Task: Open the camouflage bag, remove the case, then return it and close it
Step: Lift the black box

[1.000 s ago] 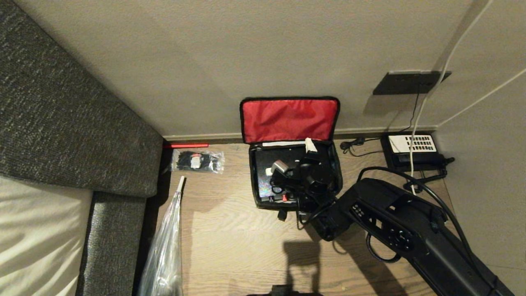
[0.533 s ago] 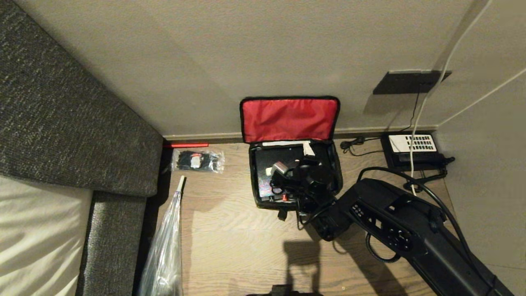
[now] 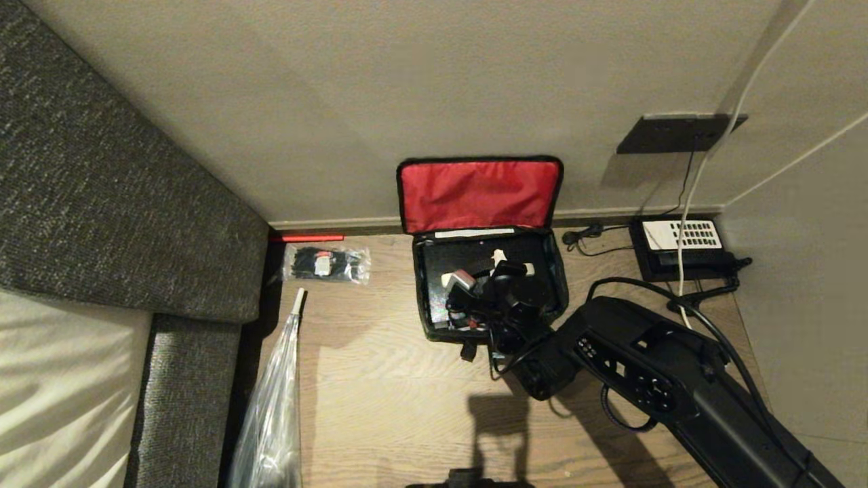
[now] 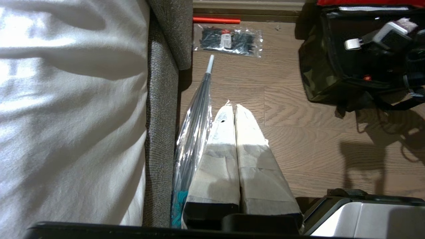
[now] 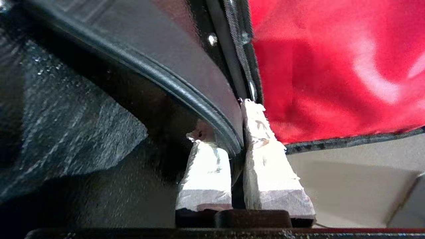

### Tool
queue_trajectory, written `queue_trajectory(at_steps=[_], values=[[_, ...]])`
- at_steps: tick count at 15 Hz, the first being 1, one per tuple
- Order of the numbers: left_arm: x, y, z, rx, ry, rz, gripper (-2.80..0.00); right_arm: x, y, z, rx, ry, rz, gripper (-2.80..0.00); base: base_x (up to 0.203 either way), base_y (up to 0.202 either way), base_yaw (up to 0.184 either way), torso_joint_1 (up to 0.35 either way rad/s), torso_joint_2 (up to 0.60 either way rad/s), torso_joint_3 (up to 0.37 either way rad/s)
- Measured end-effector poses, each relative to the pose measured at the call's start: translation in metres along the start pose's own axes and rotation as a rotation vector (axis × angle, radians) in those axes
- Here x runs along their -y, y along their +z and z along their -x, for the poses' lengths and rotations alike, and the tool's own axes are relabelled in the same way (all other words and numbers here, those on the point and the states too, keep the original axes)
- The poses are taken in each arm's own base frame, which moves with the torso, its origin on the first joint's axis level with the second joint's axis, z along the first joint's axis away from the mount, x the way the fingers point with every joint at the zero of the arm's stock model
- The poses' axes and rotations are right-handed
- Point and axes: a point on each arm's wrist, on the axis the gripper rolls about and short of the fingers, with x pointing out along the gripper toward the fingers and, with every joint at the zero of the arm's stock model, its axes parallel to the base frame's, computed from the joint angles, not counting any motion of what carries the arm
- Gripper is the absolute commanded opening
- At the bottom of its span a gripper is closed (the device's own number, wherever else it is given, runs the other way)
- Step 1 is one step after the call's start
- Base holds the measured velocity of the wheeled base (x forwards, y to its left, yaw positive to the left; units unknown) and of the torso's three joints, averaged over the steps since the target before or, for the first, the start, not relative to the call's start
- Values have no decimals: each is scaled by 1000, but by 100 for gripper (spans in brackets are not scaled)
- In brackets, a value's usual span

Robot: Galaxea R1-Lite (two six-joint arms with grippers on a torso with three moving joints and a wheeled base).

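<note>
The right hand (image 5: 237,146) pinches the case's (image 5: 186,83) thin edge inside the open camouflage bag (image 3: 422,298) on the floor, and that shallow grip could slip on lifting.

case (image 3: 468,254) in camouflage bag (image 3: 485,318) | telephone (image 3: 681,247) right of bag
</note>
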Motion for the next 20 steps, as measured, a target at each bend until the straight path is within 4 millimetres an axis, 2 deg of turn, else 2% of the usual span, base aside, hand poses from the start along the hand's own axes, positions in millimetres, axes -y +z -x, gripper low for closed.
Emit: queue_trajectory(at_steps=[6, 8, 10, 14, 20], values=[[0, 0, 0, 0, 0, 0, -280, 1, 1, 10, 2, 22, -1, -280, 0, 0, 0, 0, 0, 0], [0, 0, 0, -1, 0, 1, -280, 6, 11, 15, -3, 28, -20, -280, 0, 0, 0, 0, 0, 0], [0, 0, 0, -1, 0, 0, -280, 16, 24, 21, -35, 12, -56, -280, 0, 0, 0, 0, 0, 0], [0, 0, 0, -1, 0, 0, -280, 53, 53, 30, -48, -54, -122, -280, 0, 0, 0, 0, 0, 0], [0, 0, 0, -1, 0, 0, -280, 94, 74, 51, -60, -58, -153, -280, 0, 0, 0, 0, 0, 0]])
